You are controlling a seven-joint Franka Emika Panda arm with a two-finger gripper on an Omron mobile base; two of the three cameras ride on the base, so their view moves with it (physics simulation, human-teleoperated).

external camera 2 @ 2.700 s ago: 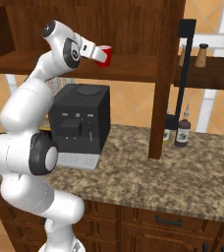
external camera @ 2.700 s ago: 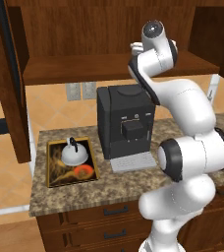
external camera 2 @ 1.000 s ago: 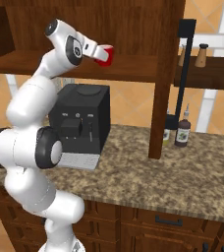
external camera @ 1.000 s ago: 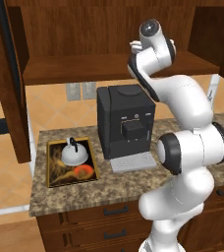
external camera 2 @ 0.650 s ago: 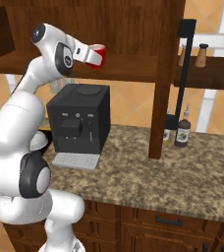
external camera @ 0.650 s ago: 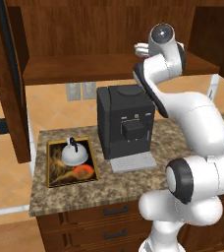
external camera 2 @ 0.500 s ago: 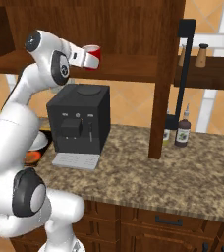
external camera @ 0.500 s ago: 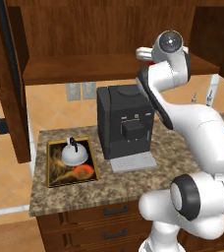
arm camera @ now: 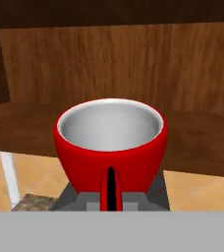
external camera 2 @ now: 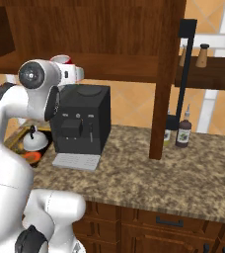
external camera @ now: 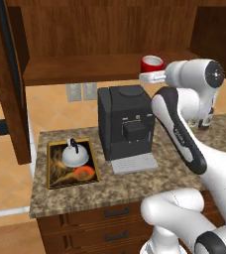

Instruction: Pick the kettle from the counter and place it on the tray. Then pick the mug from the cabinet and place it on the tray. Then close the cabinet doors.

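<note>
Hand [external camera: 145, 76], upper centre of left base view, closed on the red mug [external camera: 152, 63] by its handle, held just in front of the cabinet shelf [external camera: 85, 67] above the coffee machine [external camera: 124, 123]. Kettle [external camera: 75, 155] sits on tray [external camera: 71, 163], lower left on bench [external camera: 135, 181]. Step in hand: mug transfer. Next, prob.: carry mug left & down past the machine to free tray area beside kettle; cabinet doors [external camera: 8, 79] open.

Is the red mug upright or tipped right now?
Upright: in the hand view the mug shows its open rim on top and an empty grey inside; the gripper holds it level.
</note>
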